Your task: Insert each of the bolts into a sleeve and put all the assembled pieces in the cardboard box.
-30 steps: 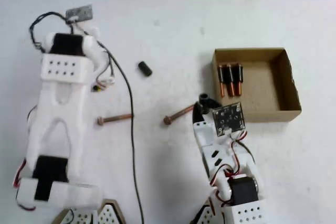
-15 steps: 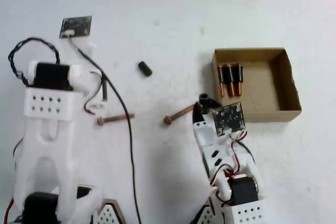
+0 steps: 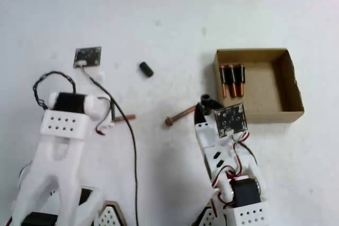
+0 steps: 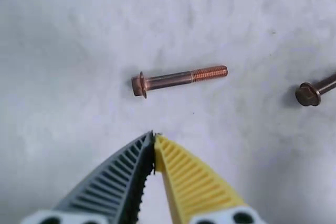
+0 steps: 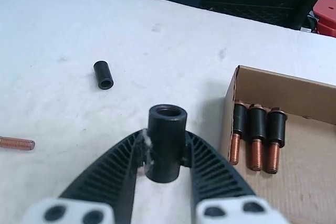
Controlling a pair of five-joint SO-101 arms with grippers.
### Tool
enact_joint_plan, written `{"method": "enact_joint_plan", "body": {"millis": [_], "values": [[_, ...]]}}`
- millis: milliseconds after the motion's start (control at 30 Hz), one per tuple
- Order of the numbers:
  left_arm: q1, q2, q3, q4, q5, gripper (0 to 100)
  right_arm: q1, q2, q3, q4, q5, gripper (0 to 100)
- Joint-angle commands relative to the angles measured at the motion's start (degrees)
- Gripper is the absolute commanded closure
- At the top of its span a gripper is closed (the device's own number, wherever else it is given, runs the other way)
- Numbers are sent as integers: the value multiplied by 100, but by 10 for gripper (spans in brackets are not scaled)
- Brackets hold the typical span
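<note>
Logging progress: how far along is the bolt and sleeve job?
Done: three assembled pieces lie in the cardboard box. In hand: the right gripper holds a sleeve upright; the left gripper, shut and empty, hovers by a bolt. Left: that bolt, a second bolt and a loose sleeve lie on the table.

Left arm (image 3: 63, 123) withdrew, apparently to the bolt (image 4: 178, 78).

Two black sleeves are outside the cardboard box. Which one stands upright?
The held sleeve, clamped upright in the right tool. The loose sleeve lies on its side on the table.
</note>
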Motion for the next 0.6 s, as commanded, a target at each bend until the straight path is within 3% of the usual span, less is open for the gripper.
{"method": "enact_joint_plan", "body": {"millis": [0,167,400,567], "values": [[4,-154,334,-721,220,976,13,-66,-44,-154,-44,981],[40,-154,862,-1354,949,928,13,-66,-44,-154,-44,981],[4,-154,1530,-1960,1723,655,13,-66,-44,-154,-44,981],[4,-154,1978,-2497,2048,627,13,-66,-44,-154,-44,981]]}}
